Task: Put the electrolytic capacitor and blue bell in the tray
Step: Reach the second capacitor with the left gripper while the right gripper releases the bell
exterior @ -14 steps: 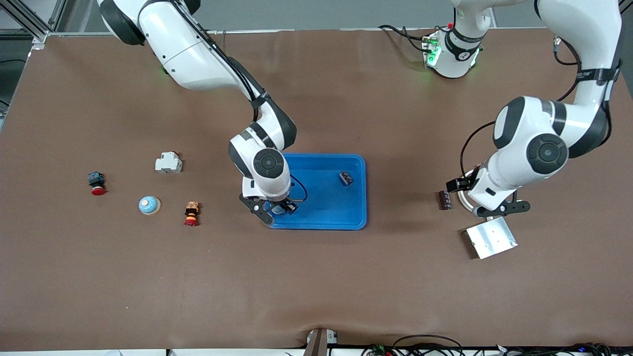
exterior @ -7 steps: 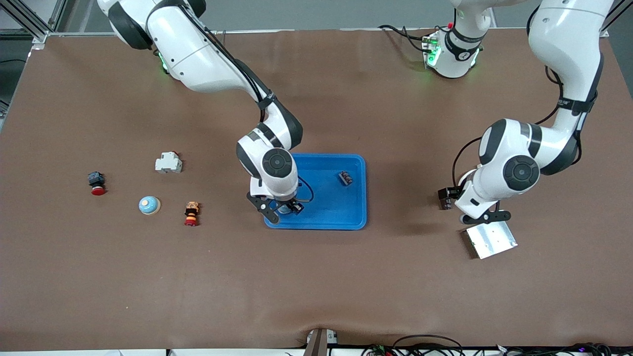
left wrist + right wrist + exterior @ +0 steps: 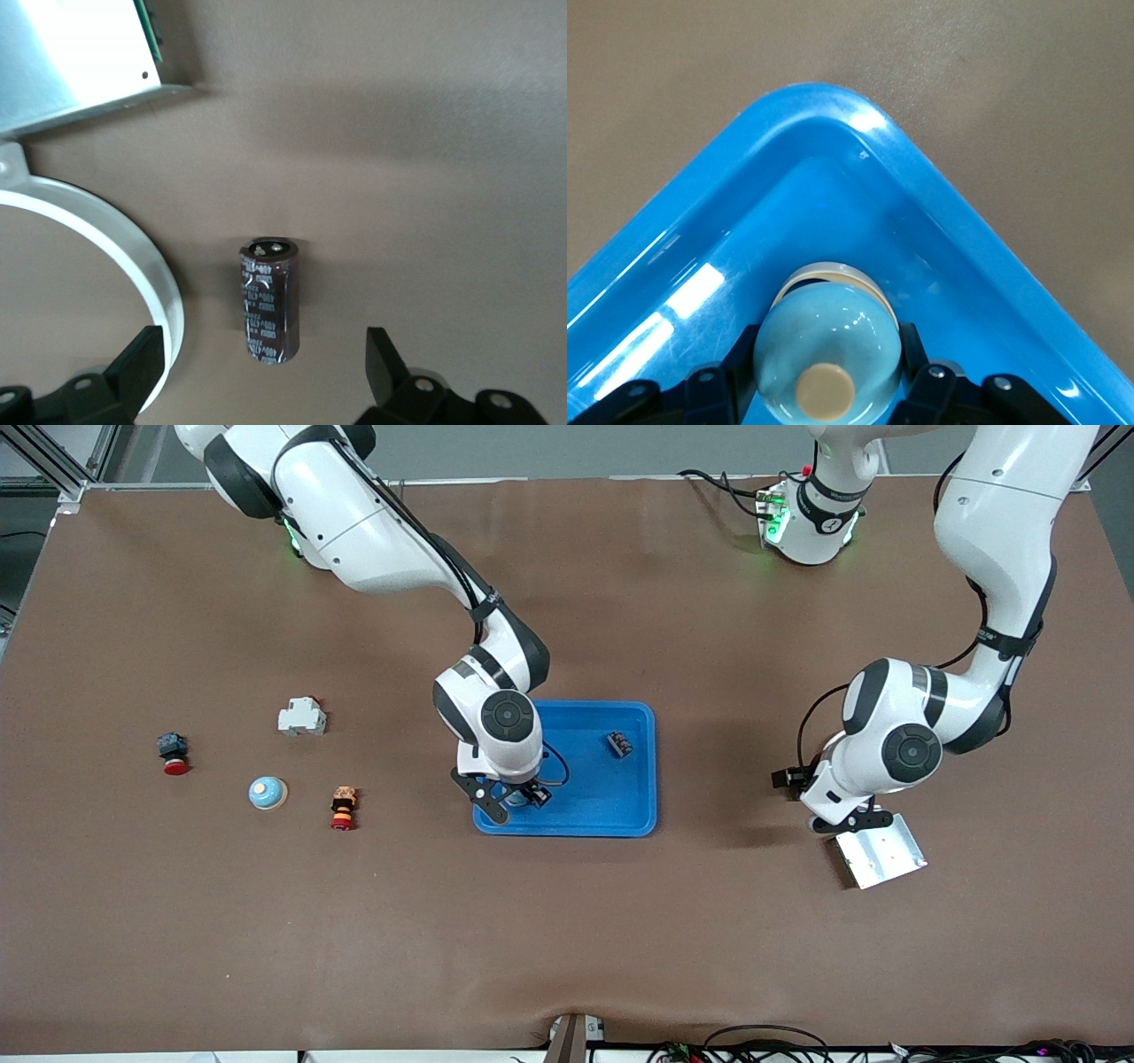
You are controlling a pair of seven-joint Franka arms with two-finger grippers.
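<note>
Both arms [image 3: 372, 531] were glossy white with rounded shells, broken by black bands at the joints. Each wrist carried a round black cap [image 3: 507, 715] with a small ring at its centre. Thin black cables ran along the forearms, held by a dark strap [image 3: 1001, 638] on the arm at the right of the frame. Green lights glowed at the bases [image 3: 772, 518]. The hands were black, with small silver screws [image 3: 932, 374].

capacitor [image 3: 269, 301] sleeve print, too small to read
</note>
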